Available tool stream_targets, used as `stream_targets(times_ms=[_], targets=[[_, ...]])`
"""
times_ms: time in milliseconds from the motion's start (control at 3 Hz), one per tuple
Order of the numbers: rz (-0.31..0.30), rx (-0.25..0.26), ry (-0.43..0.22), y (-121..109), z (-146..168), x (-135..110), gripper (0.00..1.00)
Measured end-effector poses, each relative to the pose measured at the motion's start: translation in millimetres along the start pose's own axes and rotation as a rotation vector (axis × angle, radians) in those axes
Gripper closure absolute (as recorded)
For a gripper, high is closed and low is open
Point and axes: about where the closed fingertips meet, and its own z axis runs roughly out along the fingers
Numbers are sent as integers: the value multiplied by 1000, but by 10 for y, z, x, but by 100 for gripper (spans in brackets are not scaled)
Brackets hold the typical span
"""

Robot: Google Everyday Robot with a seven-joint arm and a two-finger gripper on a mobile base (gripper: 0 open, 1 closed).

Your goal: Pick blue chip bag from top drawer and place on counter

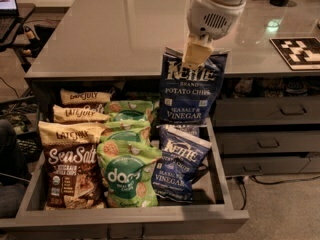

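My gripper (195, 59) is shut on the top edge of a blue chip bag (190, 91), a dark blue "Kettle" Sea Salt & Vinegar bag. The bag hangs upright in the air above the right side of the open top drawer (220, 184), its top above the front edge of the counter (125, 29). A second blue Kettle bag (179, 163) lies in the drawer below it. My white arm comes down from the top right.
Green "dang" bags (127, 171) fill the drawer's middle and brown "Sea Salt" bags (70, 171) its left. Narrower grey drawers with bar handles (270, 141) stand at the right. A black-and-white marker tile (300, 51) lies on the counter's right.
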Motion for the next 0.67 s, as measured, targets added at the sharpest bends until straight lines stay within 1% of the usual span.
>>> stream_targets(times_ms=[333, 667], targets=[[-28, 30, -34, -236, -10, -138, 100], [-60, 61, -57, -664, -18, -324, 100]])
